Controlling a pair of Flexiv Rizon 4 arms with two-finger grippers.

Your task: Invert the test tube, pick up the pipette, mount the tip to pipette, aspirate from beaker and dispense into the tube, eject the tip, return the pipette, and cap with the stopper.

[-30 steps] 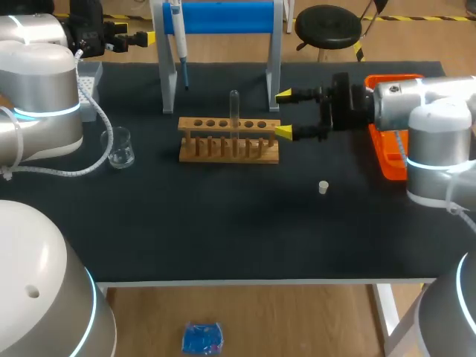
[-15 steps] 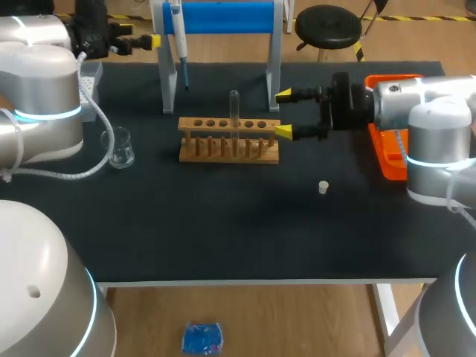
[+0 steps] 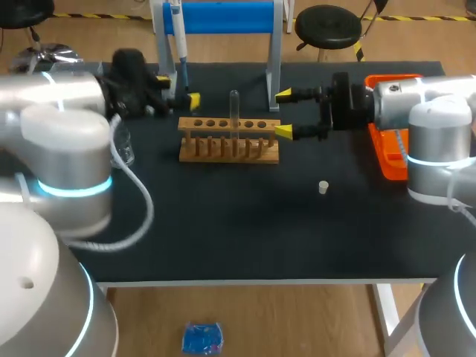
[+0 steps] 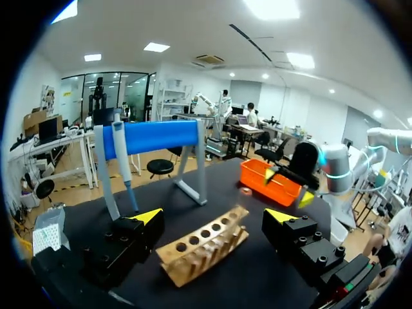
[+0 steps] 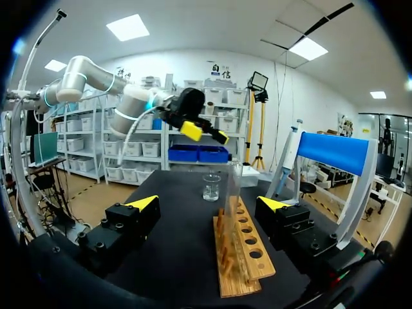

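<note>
At the left, my left arm (image 3: 67, 149) comes in across the black table (image 3: 223, 230) and partly hides the glass beaker (image 3: 123, 151), which stands on the mat near the table's left side. The left gripper (image 3: 183, 91) hovers just past the left end of the wooden rack (image 3: 229, 141), close to the lower end of the pipette (image 3: 178, 41). Its fingers are spread wide and hold nothing. In the left wrist view, the gripper (image 4: 214, 216) looks along the rack (image 4: 205, 246), with the pipette (image 4: 122, 161) off to one side.

The pipette hangs untouched at the left end of the blue stand (image 3: 223, 16), behind the rack. The test tube (image 3: 234, 110) stands upright in a middle hole of the rack; I cannot tell which end is up.

At the rack's right end, the right gripper (image 3: 283, 114) lies level, fingers parted and empty. One yellow tip is just beside the rack's corner and the other is nearer the stand's leg. Its wrist view shows the rack (image 5: 241, 254) and the tube (image 5: 233, 193) ahead of the fingers, nearer one of them, and the beaker (image 5: 211, 187) further off.

The small white stopper (image 3: 323, 187) sits alone on the mat, in front of the right gripper and apart from the rack. An orange tray (image 3: 387, 152) lies at the right edge, under the right arm.
</note>
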